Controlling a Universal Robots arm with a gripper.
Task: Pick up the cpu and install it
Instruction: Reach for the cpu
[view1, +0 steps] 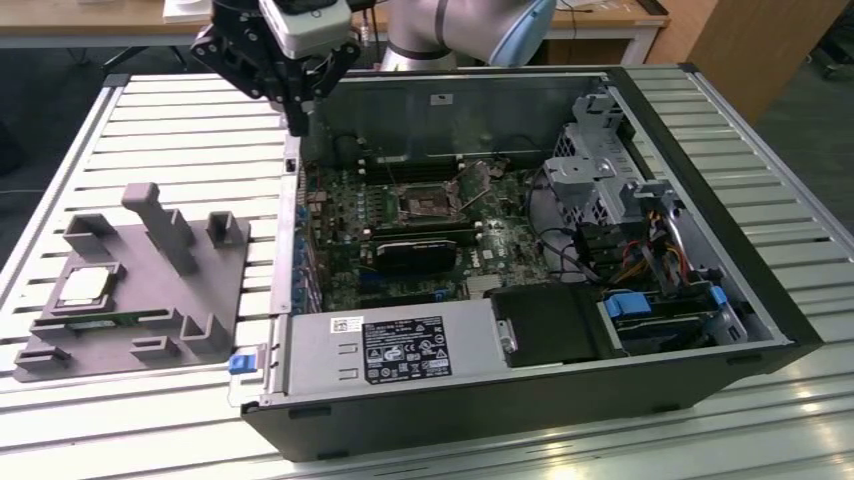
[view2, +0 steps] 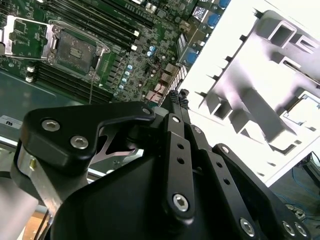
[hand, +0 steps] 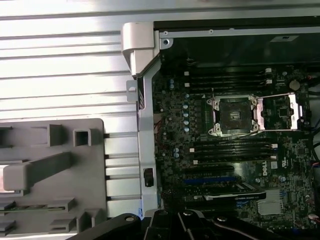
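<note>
CPU (view1: 86, 285) lies flat in its pocket on the grey fixture (view1: 174, 250), at the exterior view's left, well apart from the gripper (view1: 296, 122). The gripper hangs over the case (view1: 400, 430) wall with fingers pinched together and nothing between them. The socket (hand: 234, 116) stands open and bare. Judgement: the pick is the step in hand, and a sound grasp calls for fingers spread, brought square over the chip and closed on its edges only, clear of the fixture's posts.
</note>
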